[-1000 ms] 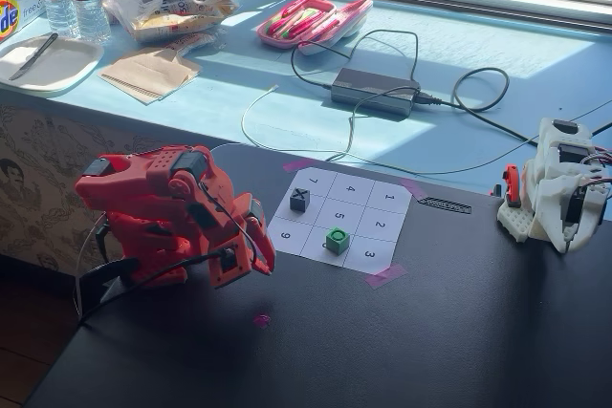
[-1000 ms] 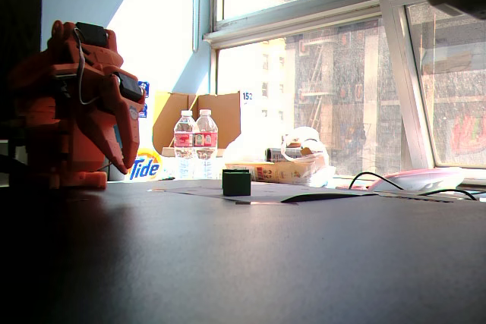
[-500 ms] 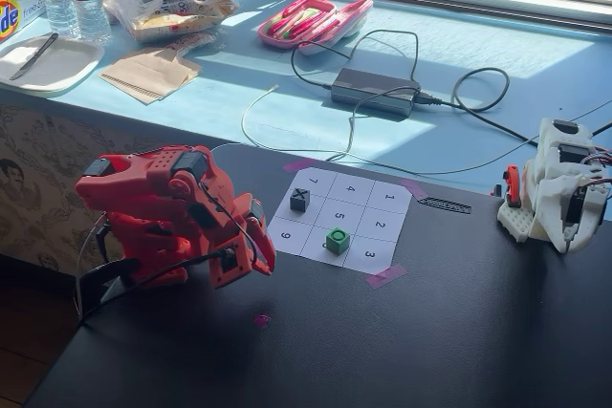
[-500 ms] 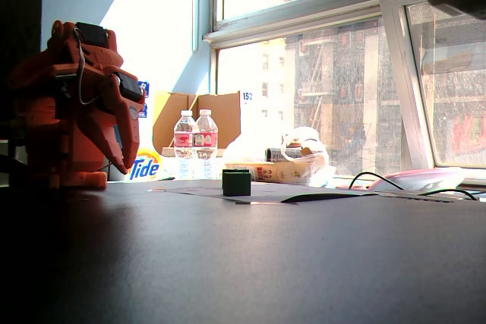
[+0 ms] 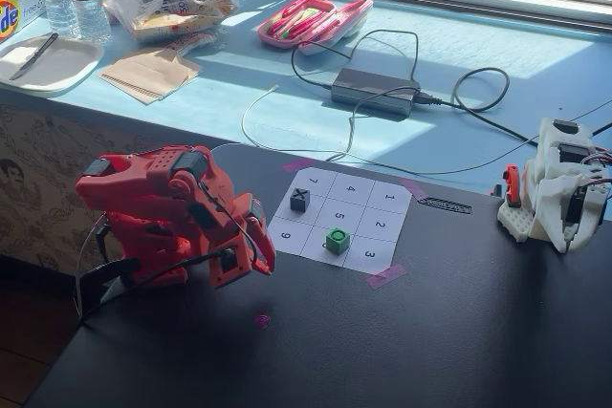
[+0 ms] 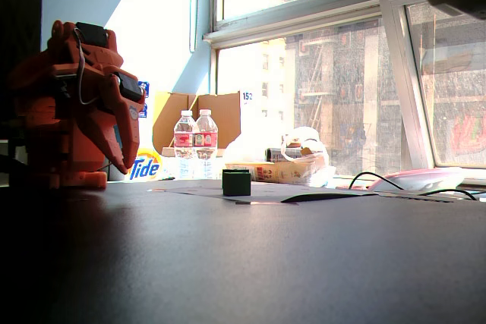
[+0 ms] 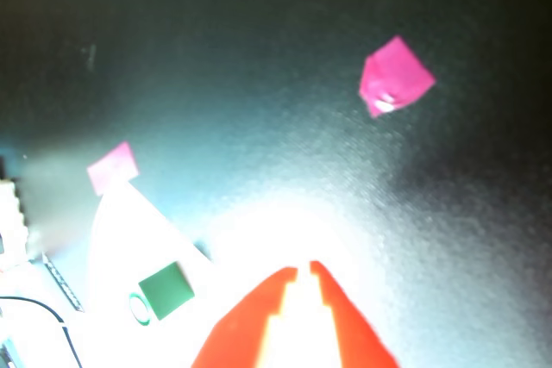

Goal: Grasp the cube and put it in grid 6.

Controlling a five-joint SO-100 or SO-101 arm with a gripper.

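Observation:
The green cube (image 5: 337, 240) stands on the white 3x3 sheet, in the cell (image 5: 317, 246) between 9 and 3 and below 5; the cube covers that cell's number. In a low fixed view the cube (image 6: 236, 182) looks dark against the window. The wrist view shows the cube (image 7: 166, 290) at lower left on glaring white paper. My red arm is folded at the table's left, with the gripper (image 5: 260, 260) pointing down, less than a cell's width left of the sheet. Its two red fingers (image 7: 304, 269) nearly touch at the tips, with nothing between them.
A dark grey cube marked X (image 5: 299, 200) sits in the cell under 7. A white device (image 5: 555, 188) stands at the table's right edge. A pink tape scrap (image 5: 261, 319) lies near the gripper. Cables and a power brick (image 5: 375, 91) lie on the blue sill behind.

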